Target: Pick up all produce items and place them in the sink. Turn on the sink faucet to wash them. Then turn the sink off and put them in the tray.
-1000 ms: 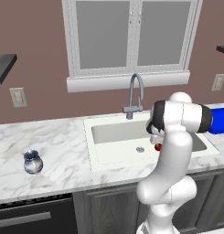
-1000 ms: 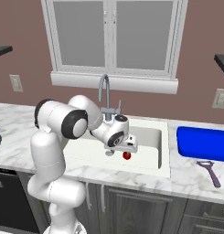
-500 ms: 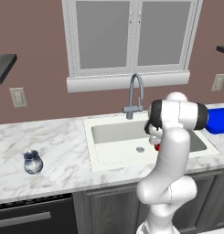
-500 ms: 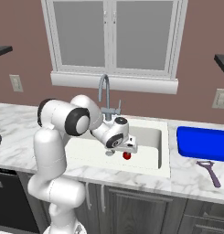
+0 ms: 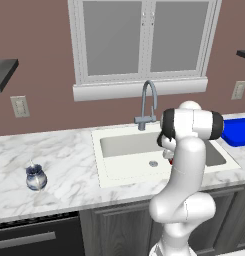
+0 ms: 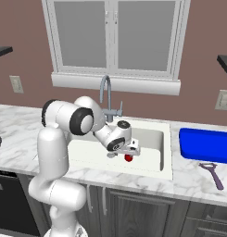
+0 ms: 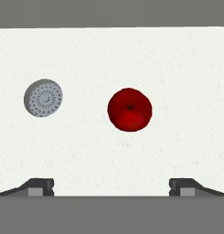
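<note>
- Kitchen scene: white marble counter (image 5: 69,155), brown wall, white window above the sink (image 6: 154,139).
- red fruit (image 7: 130,109): small, glossy, round, dark dimple at its centre facing the hand camera; sits at centre of hand view on the white basin floor. Shows just under the gripper at centre of right base view (image 6: 129,158).
- Round, so no clear long axis; dimple end points up toward the camera.
- gripper (image 7: 109,186): finger tips spread wide apart at bottom of hand view, nothing between them, fruit lies free beyond them. In right base view it hangs over the basin (image 6: 131,149).
- drain (image 7: 43,98): round grey metal, left of the fruit in hand view, well apart.
- faucet (image 5: 148,104): grey gooseneck at back of sink, centre of left base view.
- blue tray (image 6: 205,146): right side of right base view, on the counter beside the sink.
- purple-handled peeler (image 6: 212,173): just below the tray.
- blue-and-white jar (image 5: 35,177): lower left of left base view, on the counter well apart from the sink.
- Arm's white link hides the right part of the basin in left base view.
</note>
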Tool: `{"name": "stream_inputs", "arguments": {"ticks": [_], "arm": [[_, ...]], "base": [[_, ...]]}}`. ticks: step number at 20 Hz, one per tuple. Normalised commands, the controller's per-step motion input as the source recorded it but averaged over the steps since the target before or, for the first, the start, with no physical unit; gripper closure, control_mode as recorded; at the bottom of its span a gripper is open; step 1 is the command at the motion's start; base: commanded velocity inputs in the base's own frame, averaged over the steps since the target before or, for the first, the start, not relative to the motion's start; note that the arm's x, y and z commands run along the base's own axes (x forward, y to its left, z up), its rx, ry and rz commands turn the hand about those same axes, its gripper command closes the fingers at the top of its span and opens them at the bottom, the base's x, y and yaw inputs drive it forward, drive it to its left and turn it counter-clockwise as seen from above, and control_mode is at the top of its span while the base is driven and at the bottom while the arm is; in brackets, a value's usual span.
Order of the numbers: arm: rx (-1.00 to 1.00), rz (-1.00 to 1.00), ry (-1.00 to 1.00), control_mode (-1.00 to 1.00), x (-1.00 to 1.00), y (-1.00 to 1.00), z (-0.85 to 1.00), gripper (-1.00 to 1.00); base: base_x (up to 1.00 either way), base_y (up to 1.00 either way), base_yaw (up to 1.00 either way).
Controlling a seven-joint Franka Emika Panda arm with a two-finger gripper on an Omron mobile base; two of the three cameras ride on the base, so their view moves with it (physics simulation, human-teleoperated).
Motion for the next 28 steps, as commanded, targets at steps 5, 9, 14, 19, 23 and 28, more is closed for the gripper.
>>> {"name": "stream_inputs", "arguments": {"ticks": [5, 9, 14, 19, 23, 28], "arm": [[0.00, 0.00, 0.00, -1.00, 0.18, -0.10, 0.00, -1.00], [0.00, 0.00, 0.00, -1.00, 0.20, -0.07, 0.00, -1.00], [0.00, 0.00, 0.00, -1.00, 0.16, 0.00, -0.05, -1.00], [0.00, 0.00, 0.00, -1.00, 0.14, -0.01, -0.14, -1.00], [0.00, 0.00, 0.00, -1.00, 0.05, -0.02, -0.19, -1.00], [0.00, 0.00, 0.00, -1.00, 0.03, -0.02, -0.14, -1.00]], "base": [[0.00, 0.00, 0.00], [0.00, 0.00, 0.00], [0.00, 0.00, 0.00], [0.00, 0.00, 0.00], [0.00, 0.00, 0.00], [0.00, 0.00, 0.00]]}}
